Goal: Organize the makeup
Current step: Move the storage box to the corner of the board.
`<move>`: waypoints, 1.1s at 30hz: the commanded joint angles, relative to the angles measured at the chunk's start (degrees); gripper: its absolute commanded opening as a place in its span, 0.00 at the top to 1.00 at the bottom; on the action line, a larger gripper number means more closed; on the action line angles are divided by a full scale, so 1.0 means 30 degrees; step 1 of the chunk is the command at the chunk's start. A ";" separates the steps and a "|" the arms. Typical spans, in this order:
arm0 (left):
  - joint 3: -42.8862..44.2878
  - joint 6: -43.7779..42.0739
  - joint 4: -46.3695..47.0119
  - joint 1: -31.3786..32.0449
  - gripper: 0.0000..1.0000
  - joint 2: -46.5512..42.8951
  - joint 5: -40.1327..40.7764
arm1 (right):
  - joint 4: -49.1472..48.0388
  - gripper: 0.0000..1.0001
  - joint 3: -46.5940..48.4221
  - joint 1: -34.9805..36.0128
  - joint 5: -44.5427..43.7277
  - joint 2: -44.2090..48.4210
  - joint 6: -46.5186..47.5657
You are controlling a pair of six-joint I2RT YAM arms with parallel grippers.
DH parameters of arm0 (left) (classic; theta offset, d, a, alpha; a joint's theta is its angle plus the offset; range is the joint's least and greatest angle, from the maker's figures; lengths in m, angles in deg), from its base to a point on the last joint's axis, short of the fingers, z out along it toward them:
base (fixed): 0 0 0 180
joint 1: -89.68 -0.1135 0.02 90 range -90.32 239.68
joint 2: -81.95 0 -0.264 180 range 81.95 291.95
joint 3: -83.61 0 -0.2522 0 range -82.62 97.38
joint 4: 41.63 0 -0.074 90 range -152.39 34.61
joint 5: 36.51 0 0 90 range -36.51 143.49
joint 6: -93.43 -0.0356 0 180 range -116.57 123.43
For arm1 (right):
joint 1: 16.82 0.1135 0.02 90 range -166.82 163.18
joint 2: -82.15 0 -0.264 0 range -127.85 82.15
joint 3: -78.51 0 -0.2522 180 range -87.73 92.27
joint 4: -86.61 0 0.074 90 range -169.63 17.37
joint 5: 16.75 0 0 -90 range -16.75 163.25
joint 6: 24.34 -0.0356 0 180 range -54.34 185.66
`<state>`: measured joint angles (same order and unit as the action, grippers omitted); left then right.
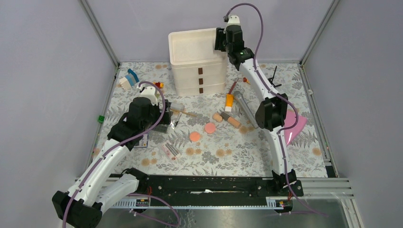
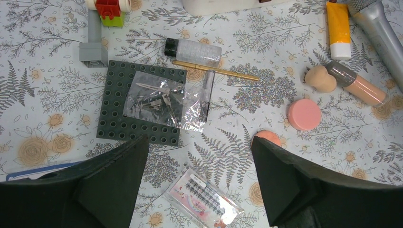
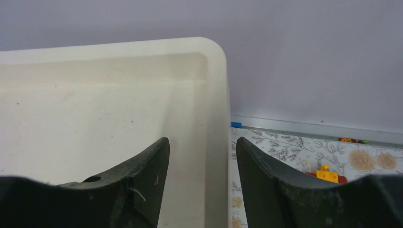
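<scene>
**Right fingers straddling the tray wall, makeup lying loose below**

At the top centre of the overhead view, the right gripper (image 3: 202, 140) is hanging over the white drawer organizer (image 1: 197, 71). Its fingers are standing apart with the right wall of the top tray (image 3: 218, 95) between them, not clamped on it. The left gripper (image 2: 198, 142) is hovering at the left, fingers spread wide and holding nothing, above a clear lash pack (image 2: 204, 199).

The makeup is lying on the floral surface (image 2: 47, 95). The black-capped clear bottle (image 2: 192, 50) and a thin gold stick (image 2: 216, 71) are sitting at the upper centre of the left wrist view. The orange tube (image 2: 338, 23), silver-grey tube (image 2: 380, 33), beige tube (image 2: 356, 83) and pink disc (image 2: 304, 114) are lying at its right. A plastic bag (image 2: 166, 99) is resting on a dark-grey baseplate (image 2: 114, 109).
</scene>
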<state>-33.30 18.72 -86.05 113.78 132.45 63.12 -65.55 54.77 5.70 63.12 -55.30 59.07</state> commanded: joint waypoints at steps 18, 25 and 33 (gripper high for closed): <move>-0.0027 -0.0087 0.1019 -0.0093 0.13 0.0239 -0.0465 | -0.1787 0.82 -0.0052 -0.0299 0.1228 -0.1001 0.0429; -0.0061 -0.0087 0.1019 -0.0093 0.13 0.0104 -0.0369 | -0.1868 1.00 -0.1181 -0.0974 0.5246 -0.0451 0.1746; -0.0034 -0.0087 0.1012 -0.0093 0.13 0.0108 -0.0397 | -0.2205 1.00 -0.3016 -0.1151 0.7100 0.0872 0.2109</move>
<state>-33.30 18.70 -85.65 113.78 133.43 62.47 -74.51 48.93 2.67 77.17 -55.37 66.85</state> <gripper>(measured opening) 0.872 0.254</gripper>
